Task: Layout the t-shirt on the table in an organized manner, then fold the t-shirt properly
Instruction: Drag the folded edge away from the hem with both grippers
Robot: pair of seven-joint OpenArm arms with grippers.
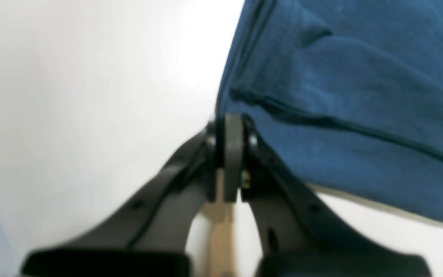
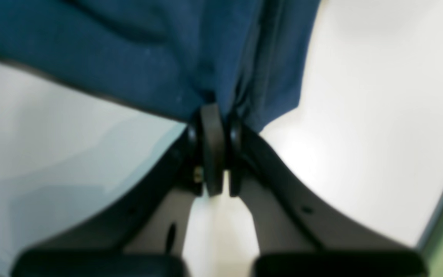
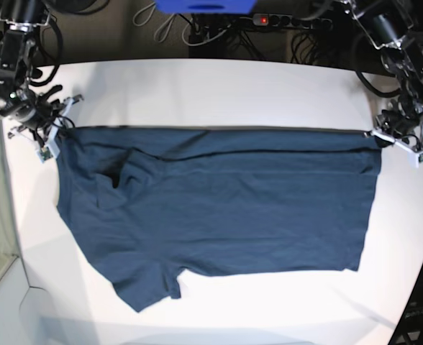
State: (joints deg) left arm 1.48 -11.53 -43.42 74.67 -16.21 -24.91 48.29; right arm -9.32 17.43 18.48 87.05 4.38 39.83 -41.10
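Both wrist views are blurred; I cannot make out the neck label. The t-shirt lies on the table, long axis side to side. The left gripper and right gripper are each clamped on a far corner.

Left end effector pinches the t-shirt at its edge above the table

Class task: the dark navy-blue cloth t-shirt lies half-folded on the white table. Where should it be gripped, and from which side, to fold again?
Probably the dark navy-blue cloth t-shirt by its two far corners, coming from the white table's outer ends: that long edge runs straight. The left gripper and right gripper are shut there.
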